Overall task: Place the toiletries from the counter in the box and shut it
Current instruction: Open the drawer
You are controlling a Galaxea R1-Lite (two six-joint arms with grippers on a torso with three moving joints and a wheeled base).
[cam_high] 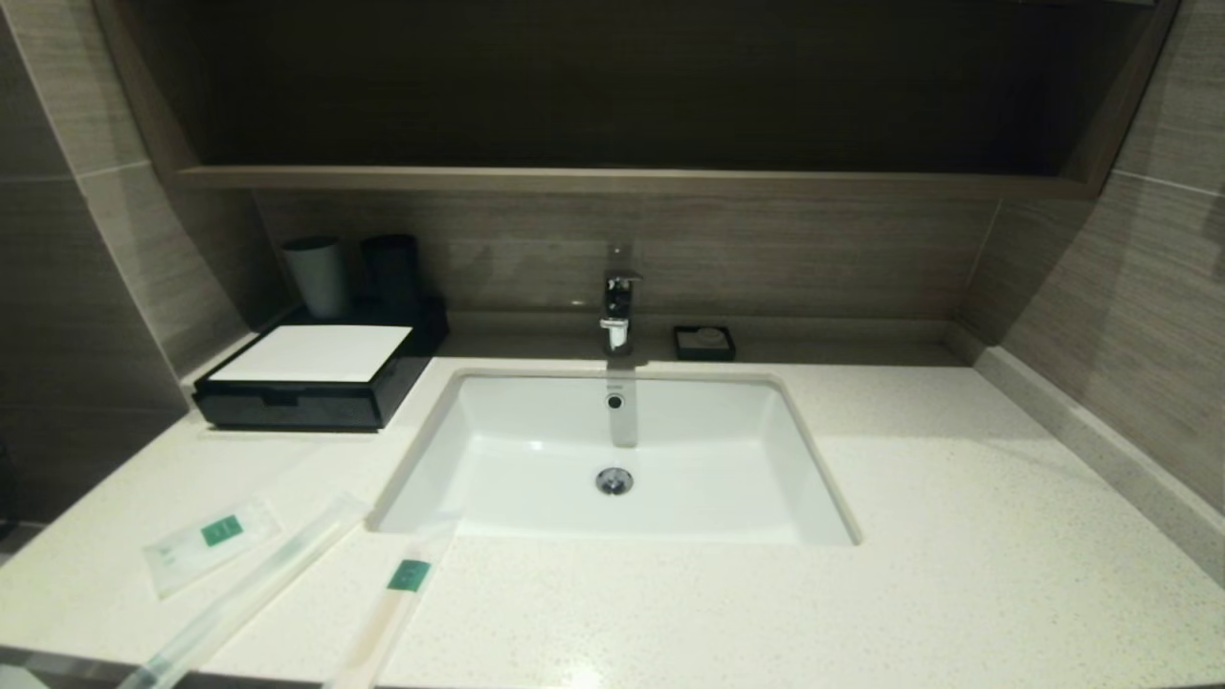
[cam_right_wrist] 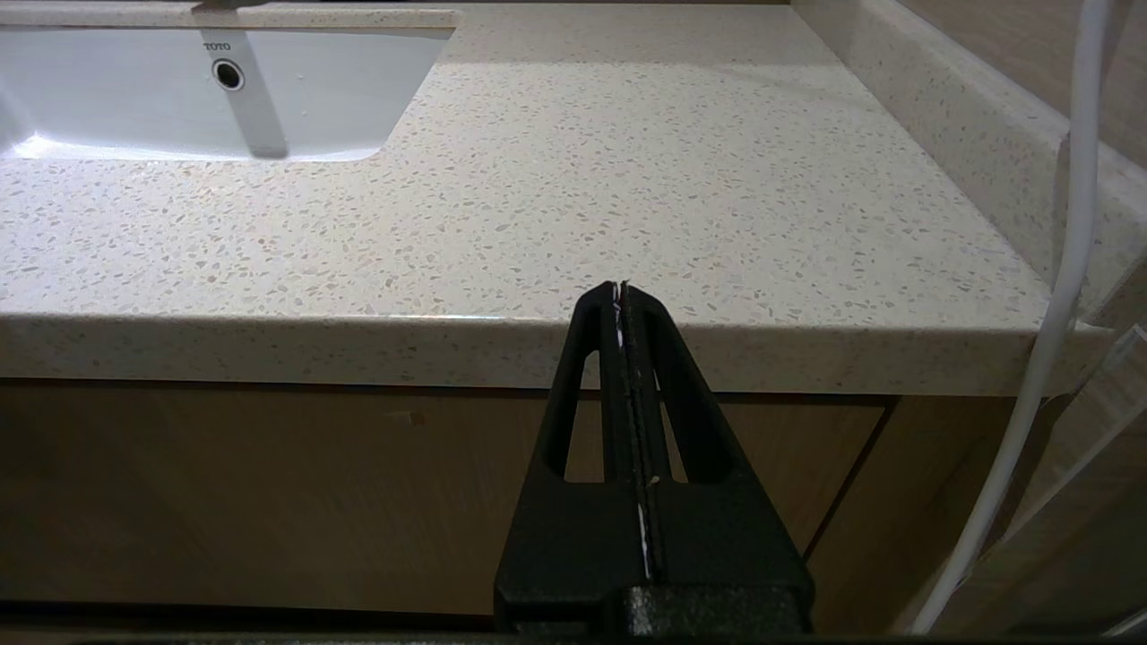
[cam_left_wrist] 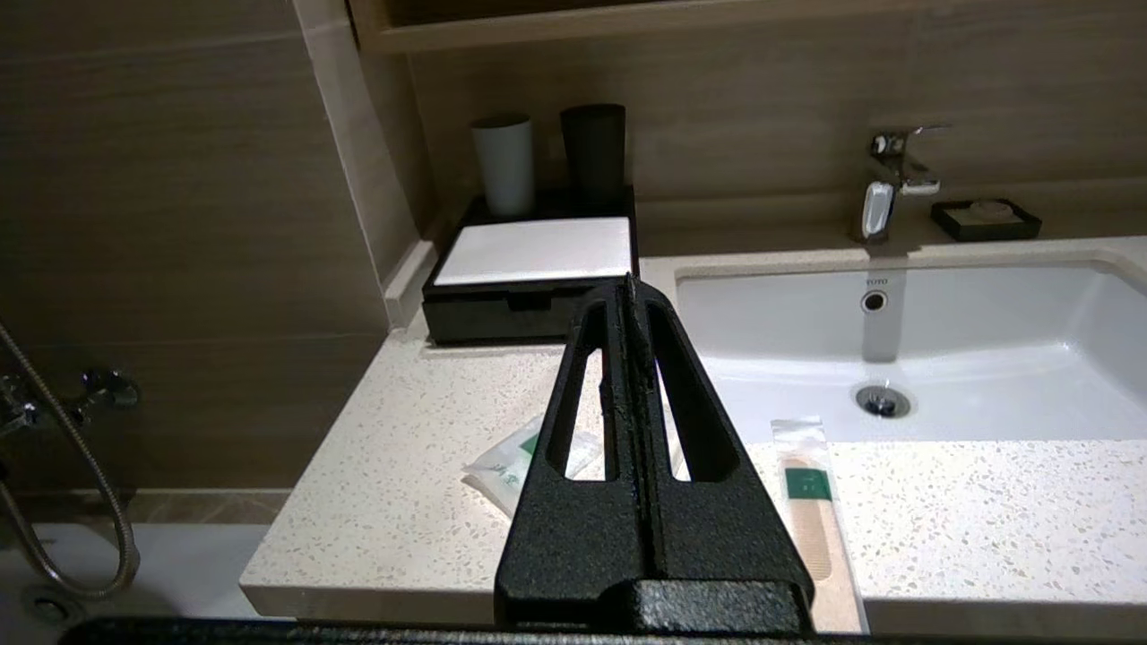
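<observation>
Three plastic-wrapped toiletries lie on the counter (cam_high: 957,536) at the front left: a short sachet (cam_high: 212,545), a long thin packet (cam_high: 258,584) and a second long packet (cam_high: 402,593) with a green label. The black box (cam_high: 316,378) with a white top stands at the back left, its front drawer pushed in. Neither gripper shows in the head view. My left gripper (cam_left_wrist: 627,285) is shut and empty, held back from the counter's front edge, pointing between the sachet (cam_left_wrist: 506,466) and the long packet (cam_left_wrist: 806,502). My right gripper (cam_right_wrist: 620,288) is shut and empty, low in front of the counter's right edge.
A white sink (cam_high: 612,459) is set in the middle, with a faucet (cam_high: 617,306) behind it. A small black soap dish (cam_high: 704,342) sits to the faucet's right. Two cups (cam_high: 316,276) stand behind the box. A white cable (cam_right_wrist: 1066,269) hangs near the right arm.
</observation>
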